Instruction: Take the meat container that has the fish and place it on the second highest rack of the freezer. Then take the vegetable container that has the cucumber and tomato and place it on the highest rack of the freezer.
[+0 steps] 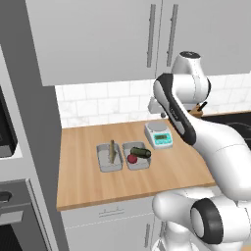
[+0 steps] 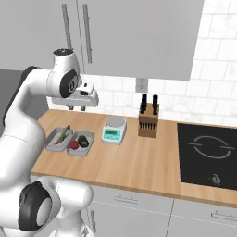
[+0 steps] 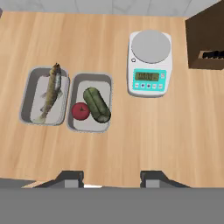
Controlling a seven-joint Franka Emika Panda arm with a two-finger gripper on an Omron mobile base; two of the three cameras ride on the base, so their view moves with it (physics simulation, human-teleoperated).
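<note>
Hovering above a wooden counter (image 3: pixel 131 131), the gripper (image 3: pixel 111 178) hangs empty, its two dark fingers spread apart.

Two shallow grey rectangular trays sit side by side: the meat container (image 3: pixel 27 94) holds one slender fish (image 3: pixel 51 92); the vegetable container (image 3: pixel 89 127) holds one cucumber (image 3: pixel 96 104) and one tomato (image 3: pixel 80 111). One round-topped scale (image 3: pixel 150 63) stands nearby.

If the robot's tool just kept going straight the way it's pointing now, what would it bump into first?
Probably bare wooden counter. The open tool points straight down over it, just near the vegetable container and the kitchen scale. Depth is hard to judge, so the container's edge is possible.
</note>
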